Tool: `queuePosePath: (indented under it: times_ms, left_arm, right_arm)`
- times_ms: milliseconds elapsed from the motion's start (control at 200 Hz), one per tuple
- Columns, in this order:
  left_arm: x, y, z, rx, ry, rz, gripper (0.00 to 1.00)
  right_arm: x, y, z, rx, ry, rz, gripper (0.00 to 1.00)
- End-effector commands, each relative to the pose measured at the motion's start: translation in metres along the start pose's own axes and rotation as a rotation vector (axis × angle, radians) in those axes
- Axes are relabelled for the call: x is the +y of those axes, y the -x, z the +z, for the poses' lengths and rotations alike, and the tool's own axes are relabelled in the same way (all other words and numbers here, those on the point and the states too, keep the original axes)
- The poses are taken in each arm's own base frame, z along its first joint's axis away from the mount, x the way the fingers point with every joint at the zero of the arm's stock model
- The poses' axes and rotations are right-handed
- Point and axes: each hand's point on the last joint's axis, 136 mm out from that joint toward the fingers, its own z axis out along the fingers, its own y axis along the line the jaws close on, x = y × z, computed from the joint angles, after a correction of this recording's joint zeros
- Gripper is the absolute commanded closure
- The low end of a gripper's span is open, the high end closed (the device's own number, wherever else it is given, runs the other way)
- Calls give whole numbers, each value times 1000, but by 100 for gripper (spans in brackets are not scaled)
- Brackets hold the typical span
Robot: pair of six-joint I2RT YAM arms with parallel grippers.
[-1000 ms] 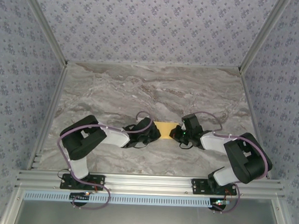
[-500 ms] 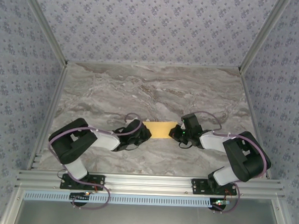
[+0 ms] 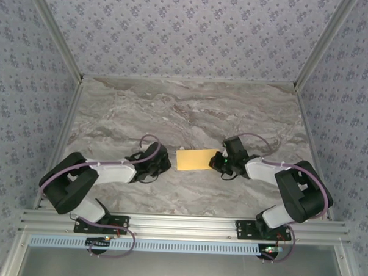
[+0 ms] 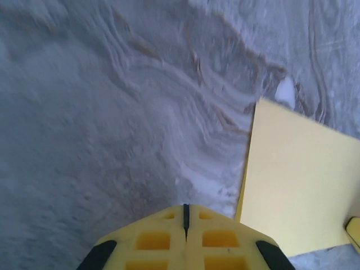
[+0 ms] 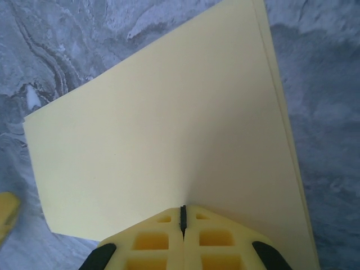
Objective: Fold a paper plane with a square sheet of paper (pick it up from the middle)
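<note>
Grey-veined marble surface [image 3: 173, 107], smooth and matte, boxed in by walls [image 3: 188, 34] of small-flowered wallpaper. Near the middle of it, between the two arms, the sheet of paper [image 3: 192, 158]: thin, plain yellow-orange, lying as a flat folded rectangle, with two layers showing along one short edge in the right wrist view, corners crisp and no curl visible. Right end effector [image 5: 183, 216] clenched, tips resting on top of the sheet, inward of its right short edge, with no paper drawn up between them. Left end effector [image 4: 185, 211] clenched too, on nothing, near the sheet's left edge but clear of it. Likely trouble from here: any one-sided pinch on so limp a sheet, hence sagging or a springing-open of the fold on any lift. Also sliding over the slick stone instead of creasing under a push, given nothing pinning the far side. Crumpling or tearing at any pinch under a hard pull. Layers skewing out of register and spoiling the symmetry needed for a dart. No catching of the free edge with the left tips without parting them first.
</note>
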Motion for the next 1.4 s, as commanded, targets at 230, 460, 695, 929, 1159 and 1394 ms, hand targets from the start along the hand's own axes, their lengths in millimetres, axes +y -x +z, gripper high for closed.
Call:
queuePosePath:
  times_ms: [230,460,695,929,1159,1394]
  left_arm:
    - [2,87,-66,-47,138,97,34]
    - [40,106,-88,-47,241,75,6]
    - [61,104,-94,-24,243,30,1]
    - [61,101,-91,20,220,62,1]
    - [46,92,-80,79,136,83,1]
    - [30,77,-68,135,91,108,1]
  right_arm:
    - [71,7,10,48,-132,-290,80]
    - [111,-4,56,96,-166,-341,70]
    - [124,-23,81,170,-184,-400,71]
    - [69,-91,57,399,-209,-572,78]
    - [40,-59,7,297,-183,-533,73]
    - [7,18,-22,-5,-231,-157,56]
